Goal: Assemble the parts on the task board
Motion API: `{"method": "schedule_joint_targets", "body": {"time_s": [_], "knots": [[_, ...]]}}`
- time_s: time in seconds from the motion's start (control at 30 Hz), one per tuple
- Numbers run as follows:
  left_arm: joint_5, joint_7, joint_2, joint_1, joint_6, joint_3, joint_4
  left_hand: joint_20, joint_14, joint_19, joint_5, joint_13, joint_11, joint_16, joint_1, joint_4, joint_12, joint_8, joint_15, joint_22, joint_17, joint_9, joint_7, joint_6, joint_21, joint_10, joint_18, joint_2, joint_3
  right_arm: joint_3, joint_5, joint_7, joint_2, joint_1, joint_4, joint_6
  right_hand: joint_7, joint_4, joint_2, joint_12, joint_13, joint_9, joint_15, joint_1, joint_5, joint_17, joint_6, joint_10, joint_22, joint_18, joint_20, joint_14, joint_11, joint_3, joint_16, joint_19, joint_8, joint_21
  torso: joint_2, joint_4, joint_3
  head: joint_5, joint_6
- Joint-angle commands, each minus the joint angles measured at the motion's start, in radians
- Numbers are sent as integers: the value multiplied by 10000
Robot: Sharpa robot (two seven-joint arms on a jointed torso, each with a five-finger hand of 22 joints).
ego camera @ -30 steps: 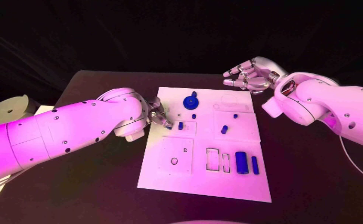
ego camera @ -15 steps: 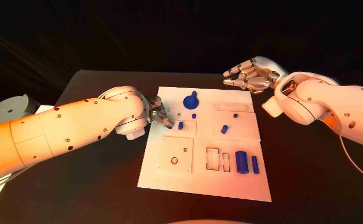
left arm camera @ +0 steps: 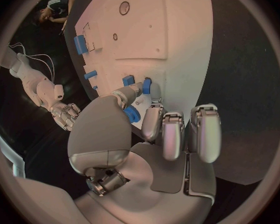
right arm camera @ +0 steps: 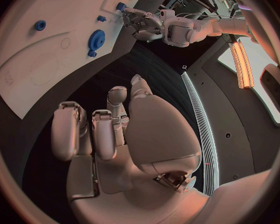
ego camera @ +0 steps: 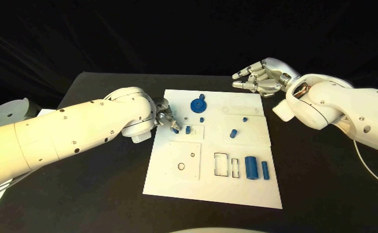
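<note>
Two robot hands, left robot hand (ego camera: 167, 119) pinching blue part (left arm camera: 132, 115), task board (ego camera: 181, 184)

A lab or studio: black-draped table (ego camera: 102, 189), white task board (ego camera: 189, 184), strip light (right arm camera: 239, 59).

The left hand (left arm camera: 154, 134) reaches over the left edge of the white task board (left arm camera: 177, 30), thumb and a finger pinching a small blue part (left arm camera: 132, 115). Just past the fingertips (left arm camera: 154, 106), two more blue pieces (left arm camera: 147, 86) sit on the board. From there, to the right, lie a short blue peg (left arm camera: 90, 74) and a larger blue block (left arm camera: 80, 44). The right hand (left arm camera: 67, 115) hovers off the board over the black table (left arm camera: 246, 74).
</note>
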Motion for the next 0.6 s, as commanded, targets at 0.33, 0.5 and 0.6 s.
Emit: {"method": "schedule_joint_targets", "body": {"time_s": [0.33,0.5,0.6], "knots": [[23,-400,120,-79,560,-60,-166,-81,1054,864,5,193,-63,31,-311,198,194,-99,-63,2269,2634,-113,-268,363,92,37,-127,36,-429,0,-59,146,-31,-5,35,158,-15,-32,63,3,-8,15,-7,32,74,1484,53,-59,-11,69,-2,742,17,-14,-45,-58,55,-53,-3,7,-1,-13,-30],[-35,-417,134,-79,627,-60,-195,-86,1054,875,9,252,-70,31,-427,293,243,-122,-70,2293,2634,-160,-279,415,112,58,-133,4,-621,0,-59,149,-37,-5,40,157,-15,-32,63,3,-8,15,-7,32,74,1484,53,-59,-11,69,-2,742,17,-14,-45,-58,55,-53,1,4,-9,-16,-42],[-72,-422,139,-78,653,-60,-205,-89,1054,879,9,286,-75,31,-469,330,271,-132,-73,2304,2634,-184,-286,443,121,70,-136,-39,-732,0,-59,150,-40,-5,42,156,-15,-32,63,3,-8,15,-7,32,74,1484,53,-59,-11,69,-2,742,17,-14,-45,-58,55,-53,1,11,-6,-21,-39]]}}
